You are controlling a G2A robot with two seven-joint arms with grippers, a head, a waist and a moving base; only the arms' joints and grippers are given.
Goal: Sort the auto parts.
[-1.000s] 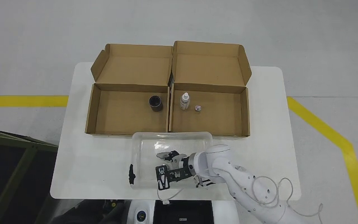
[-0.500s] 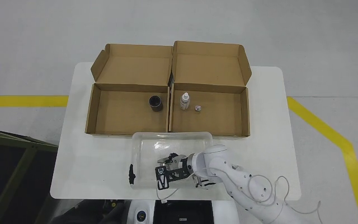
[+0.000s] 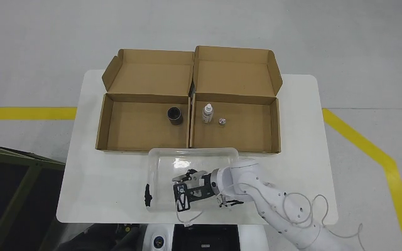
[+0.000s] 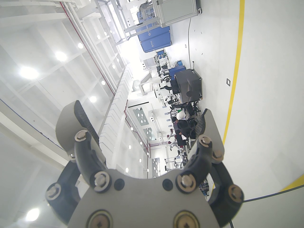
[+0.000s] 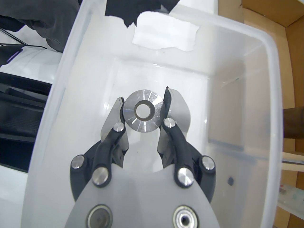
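Observation:
In the right wrist view a silver metal ring with a centre hole sits between the two fingers of my right gripper, which touch it on both sides, well above the floor of the clear plastic bin. Seen from the top, that gripper is in the left part of the bin at the table's front. My left gripper is open, holds nothing and points up into the room. The left cardboard box holds a black cylinder. The right cardboard box holds a white bottle and a small silver part.
Both boxes stand side by side behind the bin with their lids folded back. Black tape clings to the bin's left end. Bare white table lies left and right of the bin.
My right gripper has shifted slightly to the left inside the bin. The boxes and the parts in them have not moved.

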